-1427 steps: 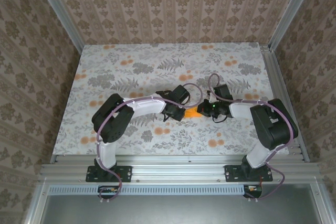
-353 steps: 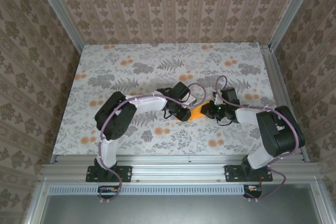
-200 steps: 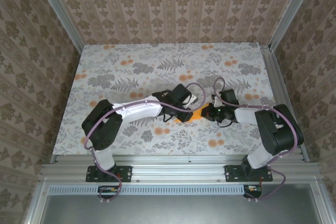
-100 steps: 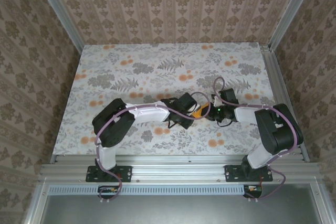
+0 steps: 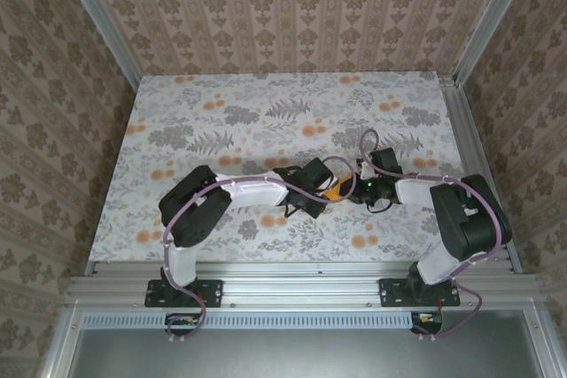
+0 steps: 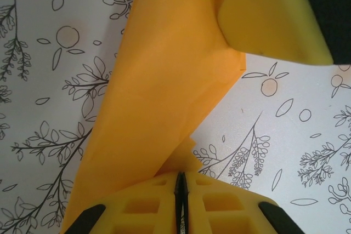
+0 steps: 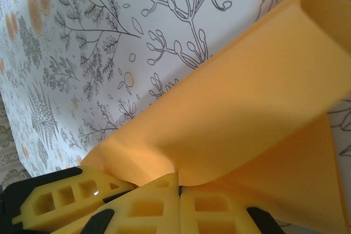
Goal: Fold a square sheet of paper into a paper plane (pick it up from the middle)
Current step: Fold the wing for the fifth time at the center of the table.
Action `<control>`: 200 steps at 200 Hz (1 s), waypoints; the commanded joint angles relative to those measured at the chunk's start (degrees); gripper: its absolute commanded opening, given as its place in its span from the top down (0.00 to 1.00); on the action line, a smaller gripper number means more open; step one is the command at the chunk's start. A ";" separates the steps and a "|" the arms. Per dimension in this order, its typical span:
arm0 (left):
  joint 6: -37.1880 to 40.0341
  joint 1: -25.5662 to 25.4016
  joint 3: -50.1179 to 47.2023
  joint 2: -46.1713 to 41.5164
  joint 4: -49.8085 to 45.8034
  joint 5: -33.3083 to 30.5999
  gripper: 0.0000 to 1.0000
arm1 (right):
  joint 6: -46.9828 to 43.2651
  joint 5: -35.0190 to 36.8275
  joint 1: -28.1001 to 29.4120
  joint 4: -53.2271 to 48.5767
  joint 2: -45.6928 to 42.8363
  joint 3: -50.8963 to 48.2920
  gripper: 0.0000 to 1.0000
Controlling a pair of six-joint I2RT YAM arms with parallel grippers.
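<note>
Holding, item one: the square sheet of paper, part-folded, raised just above the table middle. We note the left jaws newly clamped on one end, the right jaws pinching the other. With both ends secured, we judge the next crease can proceed.

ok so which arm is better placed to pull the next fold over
Probably left: the left tool is shut on the paper at a thin edge and can swing it, while the right tool clamps the curled-over fold, anchoring it.
</note>
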 commanded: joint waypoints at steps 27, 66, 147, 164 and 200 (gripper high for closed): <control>-1.20 0.48 -1.53 2.71 0.98 -4.56 0.87 | -1.53 -0.90 0.27 -5.22 -1.27 0.46 1.00; -0.69 0.72 -1.34 2.99 0.97 -4.41 0.87 | -2.39 1.22 0.21 -6.76 -1.49 0.24 1.00; 0.56 1.13 -2.15 2.42 0.41 -4.52 0.87 | -4.36 4.53 -0.10 -10.93 -2.92 1.06 1.00; 0.81 1.18 -2.09 2.35 0.14 -4.45 0.87 | -4.63 5.14 -0.15 -11.16 -2.60 1.12 1.00; 1.16 1.27 -1.84 2.18 -0.07 -4.20 0.87 | -5.65 6.47 -0.30 -12.16 -1.17 1.60 1.00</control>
